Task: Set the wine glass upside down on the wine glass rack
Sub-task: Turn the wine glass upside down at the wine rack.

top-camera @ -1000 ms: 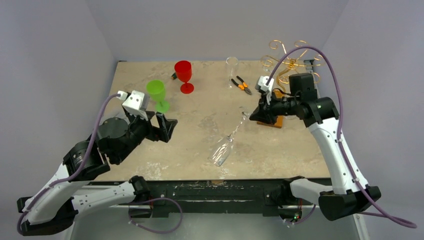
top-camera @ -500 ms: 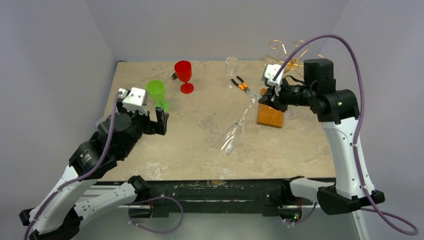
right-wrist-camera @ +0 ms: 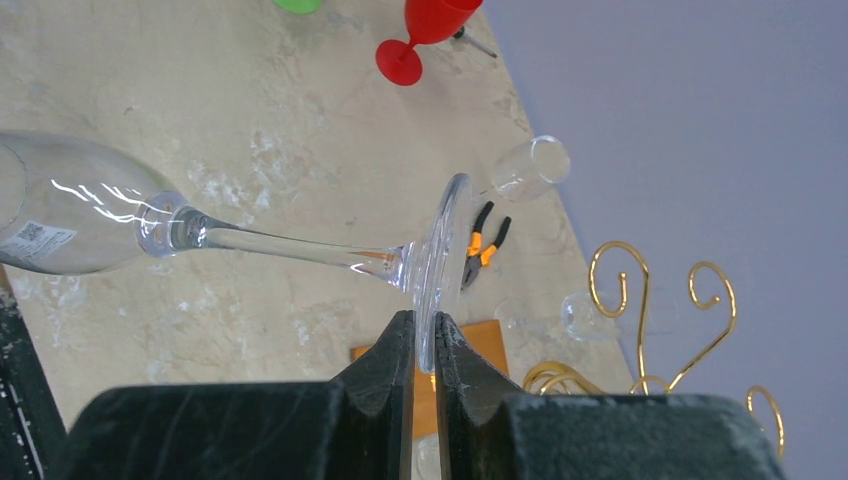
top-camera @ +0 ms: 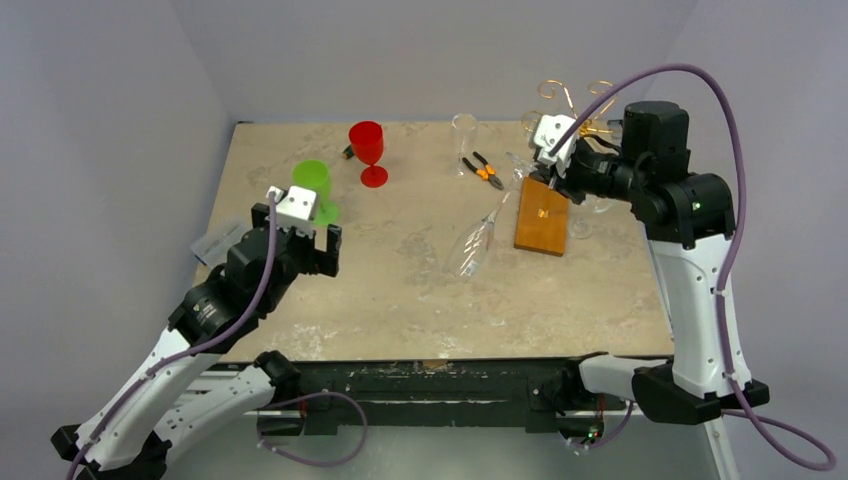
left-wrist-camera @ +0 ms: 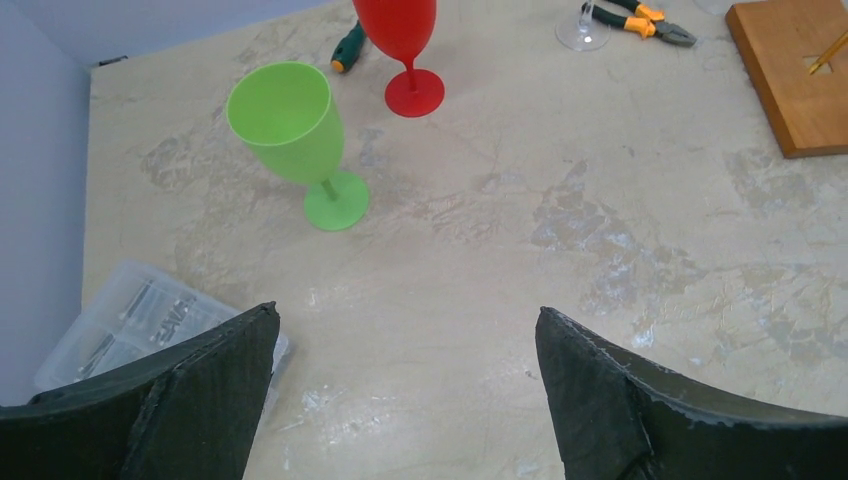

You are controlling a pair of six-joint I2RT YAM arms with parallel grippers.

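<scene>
While the top view shows my right gripper (top-camera: pixel 533 172) holding the glass (top-camera: pixel 474 245) aloft by its foot beside the rack (top-camera: pixel 543 215), the left wrist shows the left gripper (left-wrist-camera: pixel 405 316) wide and empty. Right wrist: jaws pinch the foot, so next I'd hook it into a curl.

At the top view's upper right, the right arm (top-camera: pixel 690 200) hides the stem and lower curls of the wine glass rack (top-camera: pixel 541 220), and the right wrist view's left edge crops the bowl of the wine glass (right-wrist-camera: pixel 80 210).
</scene>
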